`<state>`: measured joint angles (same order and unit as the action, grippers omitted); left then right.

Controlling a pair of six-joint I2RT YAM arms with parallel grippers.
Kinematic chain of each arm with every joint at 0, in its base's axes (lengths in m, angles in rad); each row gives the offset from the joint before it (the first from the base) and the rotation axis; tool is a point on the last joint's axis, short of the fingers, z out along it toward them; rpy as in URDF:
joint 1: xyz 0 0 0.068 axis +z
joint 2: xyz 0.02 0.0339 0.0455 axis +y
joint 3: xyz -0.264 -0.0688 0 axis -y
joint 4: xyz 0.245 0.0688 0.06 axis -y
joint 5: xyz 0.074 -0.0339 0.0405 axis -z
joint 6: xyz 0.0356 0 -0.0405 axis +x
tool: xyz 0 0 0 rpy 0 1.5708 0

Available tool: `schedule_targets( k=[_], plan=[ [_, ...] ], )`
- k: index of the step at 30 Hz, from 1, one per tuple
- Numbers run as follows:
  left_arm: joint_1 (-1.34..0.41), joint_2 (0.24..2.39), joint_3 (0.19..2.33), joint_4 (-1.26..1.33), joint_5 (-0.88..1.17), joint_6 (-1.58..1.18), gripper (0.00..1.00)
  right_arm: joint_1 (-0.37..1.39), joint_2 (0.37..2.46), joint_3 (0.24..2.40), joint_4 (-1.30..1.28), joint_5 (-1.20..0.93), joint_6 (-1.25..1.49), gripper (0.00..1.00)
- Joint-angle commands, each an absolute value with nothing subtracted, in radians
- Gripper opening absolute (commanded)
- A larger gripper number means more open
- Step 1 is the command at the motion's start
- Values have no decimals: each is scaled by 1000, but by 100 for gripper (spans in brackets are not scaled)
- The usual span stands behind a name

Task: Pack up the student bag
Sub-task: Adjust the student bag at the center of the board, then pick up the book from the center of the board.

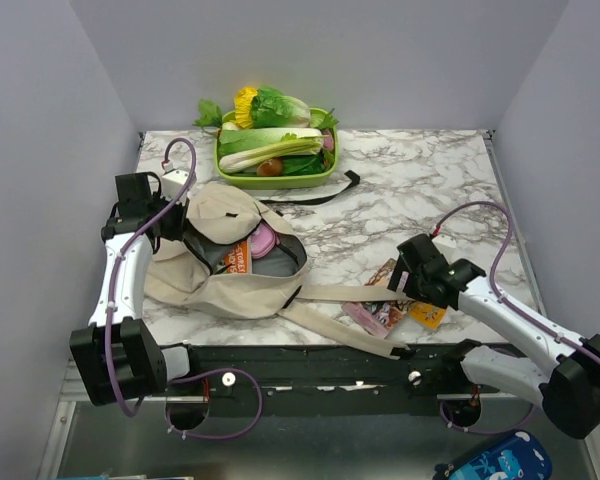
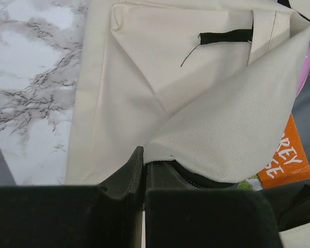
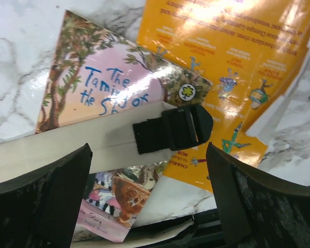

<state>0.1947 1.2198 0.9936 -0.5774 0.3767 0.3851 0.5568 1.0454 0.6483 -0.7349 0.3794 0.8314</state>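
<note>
top external: student bag (image 1: 230,255) open at 8 o'clock on marble table (image 1: 430,190); vegetable tray (image 1: 275,150) at 12; books (image 1: 395,300) at 4 | left wrist: left gripper (image 2: 143,165) pinched tight on the student bag's flap edge; orange book (image 2: 284,160) at 3 | right wrist: right gripper (image 3: 149,155) spread wide, holding nothing, over black buckle (image 3: 183,126) on strap (image 3: 67,150) crossing picture book (image 3: 103,88)

Cannot read the whole title on the orange-covered book (image 2: 285,157), half buried in the soft cream canvas backpack (image 2: 206,119).

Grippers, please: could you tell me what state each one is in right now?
Left gripper: closed on the student bag.
Right gripper: open, holding nothing.
</note>
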Motion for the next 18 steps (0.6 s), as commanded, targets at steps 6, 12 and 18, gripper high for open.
schedule_targets(
  k=[6,12,18],
  plan=[
    [170,1287,1046,-595,432,370,0,552,994,612,-757,414,891,100],
    [164,1282,1040,-594,446,368,0,554,1065,621,-713,397,873,100],
    [163,1287,1049,-589,445,371,0,552,1115,617,-661,286,842,95]
  ],
)
